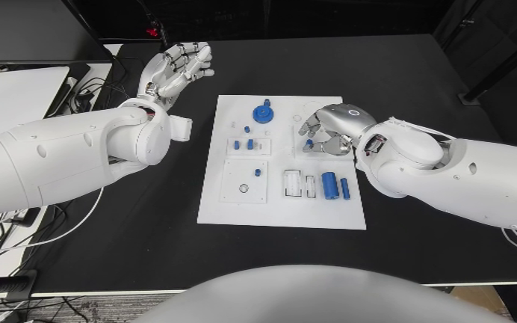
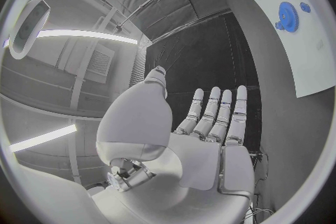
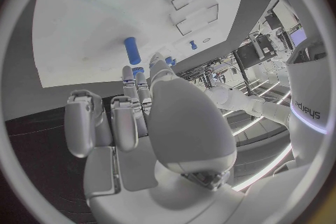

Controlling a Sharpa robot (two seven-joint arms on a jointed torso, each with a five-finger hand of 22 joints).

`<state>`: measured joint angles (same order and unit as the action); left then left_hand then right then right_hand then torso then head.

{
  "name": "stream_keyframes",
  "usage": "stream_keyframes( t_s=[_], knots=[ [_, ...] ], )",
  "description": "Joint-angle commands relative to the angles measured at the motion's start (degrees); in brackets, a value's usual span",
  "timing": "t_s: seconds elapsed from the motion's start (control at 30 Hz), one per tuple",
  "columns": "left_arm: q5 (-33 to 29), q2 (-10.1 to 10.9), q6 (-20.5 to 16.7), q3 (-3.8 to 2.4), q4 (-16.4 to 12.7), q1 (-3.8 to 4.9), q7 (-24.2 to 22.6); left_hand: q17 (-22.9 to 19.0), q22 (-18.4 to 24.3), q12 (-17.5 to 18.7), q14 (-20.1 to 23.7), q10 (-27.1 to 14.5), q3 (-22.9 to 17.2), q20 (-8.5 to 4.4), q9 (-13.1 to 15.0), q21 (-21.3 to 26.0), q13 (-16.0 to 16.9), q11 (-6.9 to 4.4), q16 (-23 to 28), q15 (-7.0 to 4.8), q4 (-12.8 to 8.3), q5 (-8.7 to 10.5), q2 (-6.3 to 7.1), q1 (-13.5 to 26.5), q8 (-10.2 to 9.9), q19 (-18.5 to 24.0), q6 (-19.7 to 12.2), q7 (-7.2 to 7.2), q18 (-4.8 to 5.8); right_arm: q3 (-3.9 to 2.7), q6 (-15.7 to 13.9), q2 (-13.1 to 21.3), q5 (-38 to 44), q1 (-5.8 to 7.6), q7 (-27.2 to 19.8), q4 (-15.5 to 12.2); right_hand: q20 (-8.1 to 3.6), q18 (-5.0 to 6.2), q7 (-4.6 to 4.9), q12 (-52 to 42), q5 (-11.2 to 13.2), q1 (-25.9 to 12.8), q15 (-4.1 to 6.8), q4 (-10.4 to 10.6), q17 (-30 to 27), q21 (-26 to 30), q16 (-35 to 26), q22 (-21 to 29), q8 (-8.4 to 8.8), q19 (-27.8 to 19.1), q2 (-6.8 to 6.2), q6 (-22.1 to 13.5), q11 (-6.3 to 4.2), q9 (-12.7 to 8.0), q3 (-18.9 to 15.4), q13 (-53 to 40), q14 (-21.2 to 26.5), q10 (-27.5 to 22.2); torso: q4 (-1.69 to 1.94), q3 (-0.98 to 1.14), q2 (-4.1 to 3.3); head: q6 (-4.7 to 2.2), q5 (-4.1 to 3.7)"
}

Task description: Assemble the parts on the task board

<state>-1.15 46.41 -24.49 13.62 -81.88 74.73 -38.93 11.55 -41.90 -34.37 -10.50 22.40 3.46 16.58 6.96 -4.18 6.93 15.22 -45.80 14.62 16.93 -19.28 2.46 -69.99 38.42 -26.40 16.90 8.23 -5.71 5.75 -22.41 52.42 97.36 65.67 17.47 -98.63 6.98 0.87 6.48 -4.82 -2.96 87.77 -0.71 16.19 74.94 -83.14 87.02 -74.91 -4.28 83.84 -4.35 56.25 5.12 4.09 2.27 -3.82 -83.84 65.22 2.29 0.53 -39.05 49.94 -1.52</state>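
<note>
White and rectangular, the task board lies at the centre of the black table in the head view. A blue gear stands near the board's upper edge, with a small blue piece just above it. Below and left of the gear, several small blue parts sit in a framed recess, and a single small blue piece stands lower down in another recess. Toward the board's lower right, a thick blue cylinder lies beside a thinner blue pin, the two close but apart, next to an outlined slot.

At the upper left of the head view, the left hand hangs over bare table, well apart from the board, its fingers straight and spread with nothing in them; the left wrist view shows the same flat palm.

Over the board's upper right part, the right hand is turned down with its fingers curled toward the surface, next to a small blue peg. Whether the fingertips pinch any piece, I cannot tell. In the right wrist view a blue cylinder stands just beyond the fingers.
</note>
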Motion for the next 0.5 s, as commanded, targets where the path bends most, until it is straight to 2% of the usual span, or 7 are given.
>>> stream_keyframes(
  t_s=[0.03, 0.2, 0.27, 0.4, 0.5],
  knots=[
    [0.0, 0.0, 0.6, -0.06, 0.0, 0.04, -6.6, -0.1, 0.1, -0.2, 0.4, -0.4, -0.3, 0.0, -0.1, -0.3, 0.0, -0.16, -0.2, 0.14, -0.1, 0.08, -0.67, 0.1, 0.3, -0.2, -0.4, 8.77, 0.51, -0.01, -3.7, 0.1, 1.9, 0.01, -0.3, -0.5, -0.25, 0.98, 0.07, -0.3, 0.3, 0.4, -0.01, 0.1, 9.4, 0.2, 0.1, -12.3, -0.33, 2.5, -0.24, 0.4, 0.01, 0.0, 0.3, 0.0, -5.0, 0.3, -0.06, 0.01, 0.0, 0.01, -0.08],
    [0.0, -0.1, 0.6, -0.06, 0.1, 0.0, -6.5, -0.1, 0.1, -0.2, 0.4, -0.4, -0.3, 0.0, -0.1, -0.3, 0.0, -0.16, -0.2, 0.14, -0.1, 0.08, -0.67, 0.1, 0.3, -0.2, -0.4, 8.77, 0.51, -0.01, -0.6, -0.3, 2.1, -0.01, 1.7, -0.2, -0.16, 1.03, -0.21, 0.1, 0.3, -0.1, -0.11, 0.4, 9.1, 0.4, 0.0, -12.2, 0.01, 2.4, -0.83, 0.0, 0.11, -0.1, 0.0, 0.2, -5.0, 0.1, 0.09, 0.01, 0.05, 0.06, -0.34],
    [0.0, -0.1, 0.6, -0.06, 0.1, -0.01, -6.5, -0.1, 0.1, -0.2, 0.4, -0.4, -0.3, 0.0, -0.1, -0.3, 0.0, -0.16, -0.2, 0.14, -0.1, 0.08, -0.67, 0.1, 0.3, -0.2, -0.4, 8.77, 0.51, -0.01, 1.2, -0.7, 2.1, -0.01, 2.8, 0.2, -0.15, 1.04, -0.2, 0.2, 0.3, -0.4, -0.12, 0.4, 9.1, 0.5, 0.0, -12.2, 0.08, 2.3, -0.91, 0.0, 0.11, -0.1, -0.1, 0.2, -4.9, -0.1, 0.07, 0.0, 0.07, 0.06, -0.38],
    [0.0, -0.1, 0.6, -0.06, 0.1, -0.02, -6.5, -0.1, 0.1, -0.2, 0.4, -0.4, -0.3, 0.0, -0.1, -0.3, 0.0, -0.16, -0.2, 0.14, -0.1, 0.08, -0.67, 0.1, 0.3, -0.2, -0.4, 8.77, 0.51, -0.01, 2.9, -1.4, 2.1, -0.02, 3.9, 1.2, -0.14, 1.06, -0.11, 0.4, 0.3, -0.6, -0.11, 0.4, 9.0, 0.5, -0.1, -12.2, 0.11, 2.3, -0.94, 0.0, 0.09, -0.1, -0.1, 0.2, -4.9, -0.2, 0.07, -0.02, 0.07, 0.06, -0.39],
    [0.0, -0.1, 0.6, -0.06, 0.1, -0.03, -6.5, -0.1, 0.1, -0.3, 0.5, -0.4, -0.3, 0.0, -0.1, -0.3, -0.1, -0.16, -0.3, 0.15, -0.1, 0.05, -0.74, 0.1, 0.3, -0.2, -0.4, 8.77, 0.51, -0.01, 4.5, -2.0, 2.1, -0.02, 4.9, 1.8, -0.14, 1.06, -0.09, 0.4, 0.3, -0.6, -0.1, 0.4, 9.0, 0.5, -0.1, -12.2, 0.11, 2.3, -0.94, 0.0, 0.07, -0.1, -0.1, 0.2, -4.9, -0.2, 0.08, 0.04, 0.04, -0.03, -0.27]
  ],
)
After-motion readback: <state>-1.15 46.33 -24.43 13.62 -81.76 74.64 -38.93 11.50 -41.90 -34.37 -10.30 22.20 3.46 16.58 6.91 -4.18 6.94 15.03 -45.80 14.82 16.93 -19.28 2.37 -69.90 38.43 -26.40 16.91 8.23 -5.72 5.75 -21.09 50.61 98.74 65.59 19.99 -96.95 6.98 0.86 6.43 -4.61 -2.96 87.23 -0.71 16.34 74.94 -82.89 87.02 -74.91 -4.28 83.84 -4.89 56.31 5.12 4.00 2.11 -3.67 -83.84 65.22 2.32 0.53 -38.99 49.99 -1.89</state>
